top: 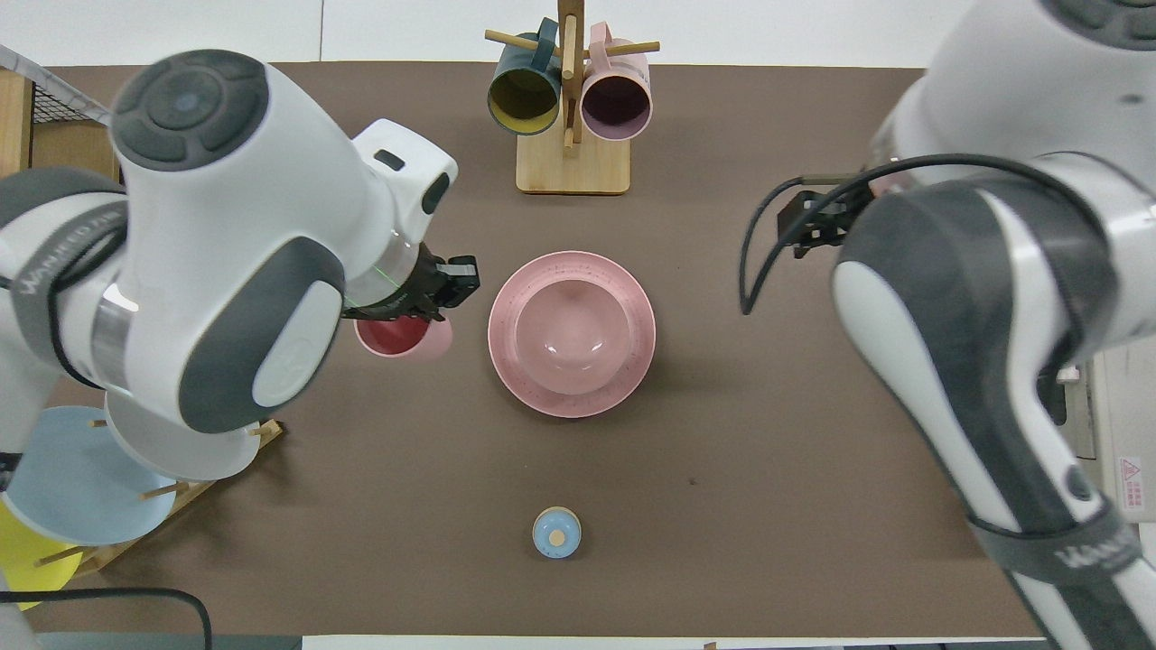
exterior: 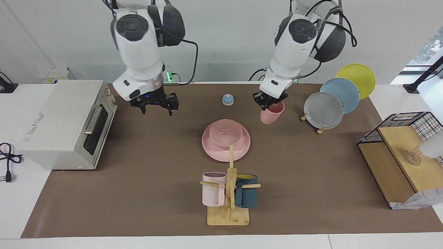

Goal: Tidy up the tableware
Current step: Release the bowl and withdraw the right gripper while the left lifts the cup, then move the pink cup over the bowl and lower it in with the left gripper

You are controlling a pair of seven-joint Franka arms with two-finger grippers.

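A pink plate (exterior: 211,149) lies mid-table with the pink bowl (exterior: 226,133) sitting on it; both also show in the overhead view, the plate (top: 637,366) and the bowl (top: 571,336). My left gripper (exterior: 267,103) is shut on the rim of the pink cup (exterior: 272,113) and holds it upright in the air. In the overhead view the left gripper (top: 435,302) and the cup (top: 402,336) are over the mat beside the plate, toward the left arm's end. My right gripper (exterior: 155,110) is open and empty, raised over the mat between the plate and the oven; it also shows in the overhead view (top: 817,235).
A wooden mug tree (exterior: 228,211) with a pale pink mug (exterior: 213,189) and a teal mug (exterior: 246,195) stands farther from the robots than the plate. A toaster oven (exterior: 65,121) is at the right arm's end. A rack of grey, blue and yellow plates (exterior: 323,110), a wire basket (exterior: 412,121) and a small blue bell (exterior: 227,99) are also there.
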